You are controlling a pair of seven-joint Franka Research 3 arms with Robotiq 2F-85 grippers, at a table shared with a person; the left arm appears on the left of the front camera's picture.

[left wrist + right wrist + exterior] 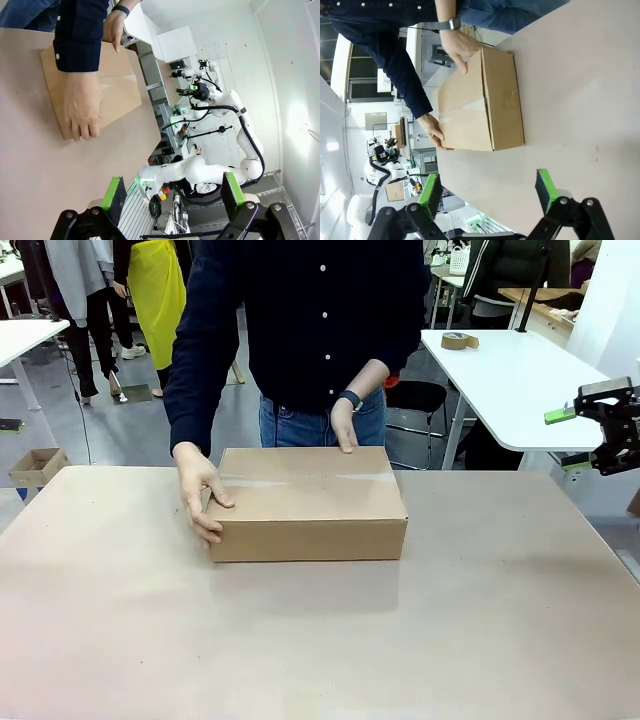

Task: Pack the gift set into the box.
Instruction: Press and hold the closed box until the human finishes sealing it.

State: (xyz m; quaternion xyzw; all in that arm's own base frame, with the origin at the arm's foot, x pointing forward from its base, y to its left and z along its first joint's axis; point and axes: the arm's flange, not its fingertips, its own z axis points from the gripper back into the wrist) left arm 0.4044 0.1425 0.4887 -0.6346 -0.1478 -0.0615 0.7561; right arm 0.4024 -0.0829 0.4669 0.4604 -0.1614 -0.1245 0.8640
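The box (305, 502) lies shut in the middle of the surface (300, 650), toward the far side. A person's hands (200, 492) rest on its left end and far edge. The left claw (172, 192) and right claw (487, 186) both gape wide, empty, well apart from the box.

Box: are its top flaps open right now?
No: the box has its flaps lying flat and shut, with a strip of clear tape across the top.
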